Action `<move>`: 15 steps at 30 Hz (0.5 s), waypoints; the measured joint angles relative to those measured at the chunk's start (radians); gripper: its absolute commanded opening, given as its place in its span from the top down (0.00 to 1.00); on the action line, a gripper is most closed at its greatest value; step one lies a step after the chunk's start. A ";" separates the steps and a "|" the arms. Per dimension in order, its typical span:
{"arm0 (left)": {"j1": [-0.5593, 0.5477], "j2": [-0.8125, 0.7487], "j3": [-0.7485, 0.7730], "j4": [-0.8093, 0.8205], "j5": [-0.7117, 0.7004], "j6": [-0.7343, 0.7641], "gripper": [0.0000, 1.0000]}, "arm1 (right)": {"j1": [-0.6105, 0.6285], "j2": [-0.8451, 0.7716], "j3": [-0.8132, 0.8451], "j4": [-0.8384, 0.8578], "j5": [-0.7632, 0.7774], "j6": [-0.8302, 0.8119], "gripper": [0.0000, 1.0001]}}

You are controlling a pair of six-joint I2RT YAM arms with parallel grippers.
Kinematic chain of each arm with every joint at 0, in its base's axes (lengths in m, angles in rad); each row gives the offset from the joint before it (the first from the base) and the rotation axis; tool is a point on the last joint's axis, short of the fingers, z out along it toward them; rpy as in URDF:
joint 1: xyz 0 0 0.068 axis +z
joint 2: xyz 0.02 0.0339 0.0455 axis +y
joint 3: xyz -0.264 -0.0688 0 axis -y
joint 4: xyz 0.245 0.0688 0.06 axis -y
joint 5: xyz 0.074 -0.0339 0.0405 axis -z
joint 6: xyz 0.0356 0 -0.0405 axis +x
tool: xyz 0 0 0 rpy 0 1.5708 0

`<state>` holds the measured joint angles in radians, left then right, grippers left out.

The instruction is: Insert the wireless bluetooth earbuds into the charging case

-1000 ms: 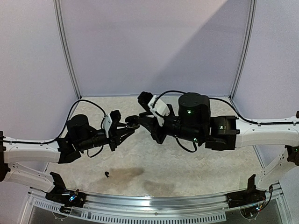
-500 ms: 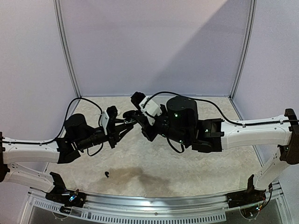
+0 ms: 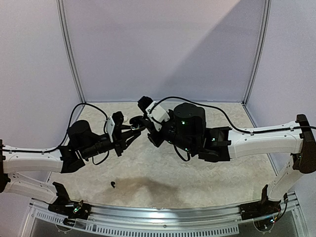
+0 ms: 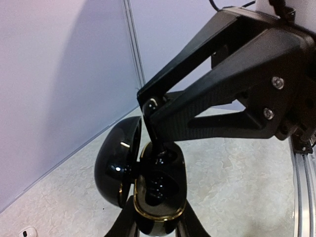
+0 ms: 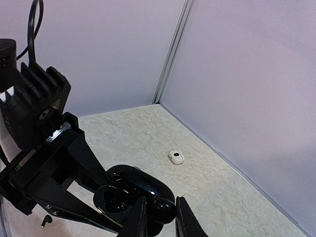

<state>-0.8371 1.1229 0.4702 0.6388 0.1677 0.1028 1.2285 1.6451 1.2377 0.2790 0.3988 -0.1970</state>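
Observation:
The black charging case (image 4: 159, 195) hangs above the table with its lid (image 4: 116, 168) swung open to the left. My left gripper (image 4: 157, 226) is shut on the case's lower body. One black earbud (image 4: 154, 133) points stem-down into the case's far socket, and my right gripper (image 5: 159, 218) is shut on that earbud (image 5: 163, 209). From above, the left gripper (image 3: 132, 131) and right gripper (image 3: 140, 120) meet tip to tip over the back middle of the table. Another black earbud (image 3: 114, 185) lies loose near the front edge.
A small white rounded object (image 5: 175, 157) lies on the table near the back wall, behind the left gripper. Enclosure walls and a corner post (image 5: 170, 54) close in the back and sides. The right arm's bulky wrist (image 3: 190, 126) hangs over the table's middle.
The right arm has swung left and slightly back, bringing the black earbud onto the open case. The left gripper with the case has shifted a little back.

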 measured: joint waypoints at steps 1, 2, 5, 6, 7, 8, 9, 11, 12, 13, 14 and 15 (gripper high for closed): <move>0.000 0.000 0.000 0.000 0.000 0.000 1.00 | -0.001 0.000 0.000 0.003 0.004 -0.006 1.00; 0.000 0.000 0.000 0.000 0.000 0.000 1.00 | -0.001 0.000 0.000 0.006 0.007 -0.012 1.00; 0.000 0.000 0.000 0.000 0.001 0.000 1.00 | -0.004 0.000 0.000 0.008 0.010 -0.033 1.00; 0.000 0.000 0.000 0.000 0.001 0.000 1.00 | -0.005 0.000 0.000 0.008 0.010 -0.043 1.00; 0.001 0.000 0.000 0.001 0.001 -0.001 1.00 | -0.005 0.000 0.000 0.008 0.010 -0.051 1.00; 0.002 0.000 0.000 0.001 0.001 -0.002 1.00 | -0.006 0.000 0.000 0.008 0.010 -0.063 1.00; 0.003 0.000 0.000 0.001 0.001 -0.003 1.00 | -0.006 0.000 0.000 0.008 0.010 -0.072 1.00; 0.005 0.000 0.000 0.003 0.001 -0.004 1.00 | -0.006 0.000 0.000 0.008 0.008 -0.095 1.00; 0.005 0.000 0.000 0.005 0.001 -0.006 1.00 | -0.006 0.000 0.000 0.008 0.007 -0.103 1.00; 0.006 0.000 0.000 0.006 0.003 -0.008 1.00 | -0.006 0.000 0.000 0.008 0.006 -0.110 1.00; 0.007 0.000 0.000 0.008 0.004 -0.010 1.00 | -0.006 0.000 0.000 0.009 0.005 -0.120 1.00; 0.007 0.000 0.000 0.012 0.005 -0.014 1.00 | -0.006 0.000 0.000 0.010 0.002 -0.128 1.00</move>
<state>-0.8299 1.1233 0.4698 0.6506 0.1730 0.0883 1.2228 1.6451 1.2377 0.2890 0.4007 -0.3252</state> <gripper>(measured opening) 0.228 0.165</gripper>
